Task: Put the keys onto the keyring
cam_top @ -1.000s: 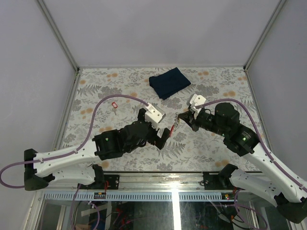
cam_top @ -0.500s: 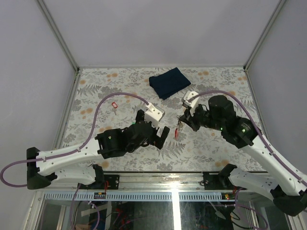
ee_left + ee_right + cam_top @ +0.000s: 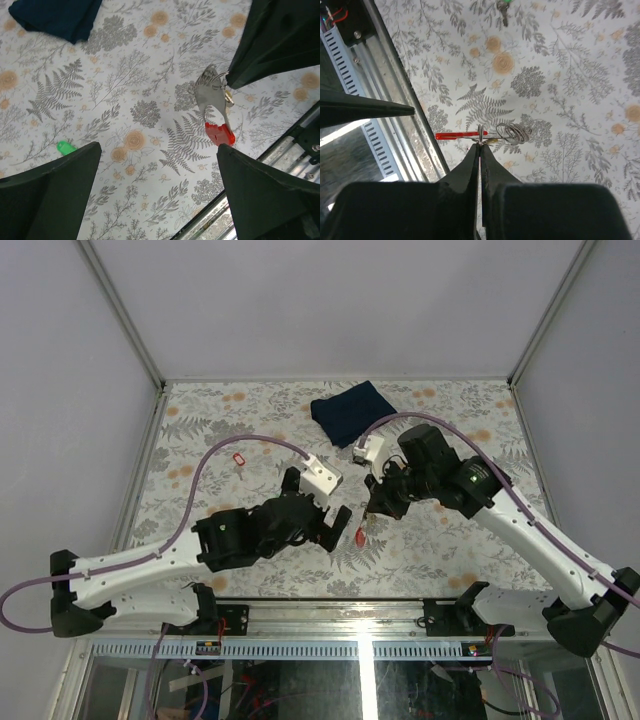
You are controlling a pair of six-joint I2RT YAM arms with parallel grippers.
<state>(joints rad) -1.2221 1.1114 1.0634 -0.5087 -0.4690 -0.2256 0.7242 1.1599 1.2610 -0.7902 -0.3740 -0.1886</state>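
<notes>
My right gripper (image 3: 372,508) is shut on the keyring and holds it above the table. The silvery loop (image 3: 212,93) hangs from its fingertips with the red tag (image 3: 220,134) below; they also show in the right wrist view as loop (image 3: 513,132) and tag (image 3: 455,135). A small yellowish piece (image 3: 492,141), seemingly the yellow-orange key, sits against the ring at the fingertips. The green-headed key (image 3: 65,147) lies on the table and shows at the top edge of the right wrist view (image 3: 504,4). My left gripper (image 3: 338,525) is open and empty, just left of the hanging tag.
A folded dark blue cloth (image 3: 352,412) lies at the back middle of the floral table (image 3: 200,430). A small red loop (image 3: 238,458) lies at the left. The table's metal front rail (image 3: 395,90) runs close below the keyring.
My right gripper has moved toward the near edge with the keyring, bringing the red tag next to my left gripper. The left arm has barely moved.
</notes>
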